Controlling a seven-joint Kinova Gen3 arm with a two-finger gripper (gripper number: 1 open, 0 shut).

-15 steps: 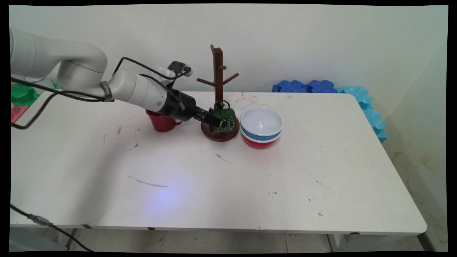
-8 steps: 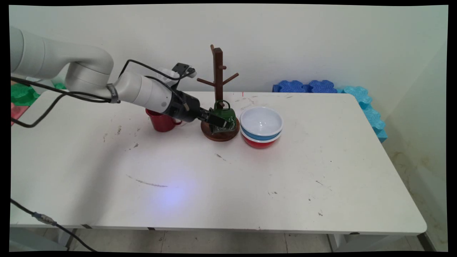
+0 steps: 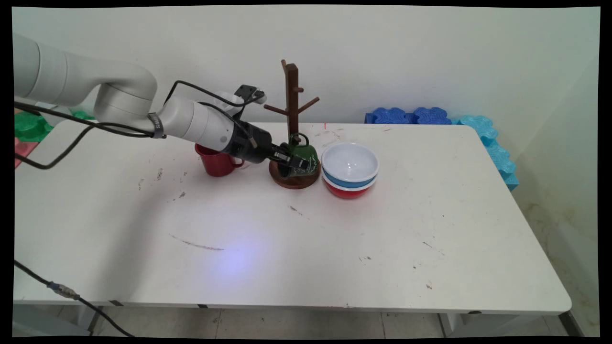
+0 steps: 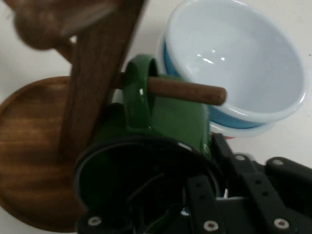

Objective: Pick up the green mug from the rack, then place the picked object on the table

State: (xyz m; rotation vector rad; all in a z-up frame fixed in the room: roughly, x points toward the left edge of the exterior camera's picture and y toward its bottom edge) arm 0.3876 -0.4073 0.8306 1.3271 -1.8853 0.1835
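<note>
The green mug (image 4: 165,126) hides the mug tree's (image 3: 292,100) lower post in the main view. Behind the arm, the red cup (image 3: 216,162) is partly covered. The hand view cuts off the edge of the tree's base (image 4: 29,161).

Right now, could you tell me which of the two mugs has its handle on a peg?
The green mug, held by the claw; the red mug stands on the table.

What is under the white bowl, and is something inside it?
The white bowl sits nested in a blue bowl, which sits in a red bowl on the table. The white bowl is empty. The insides of the lower bowls are covered.
</note>
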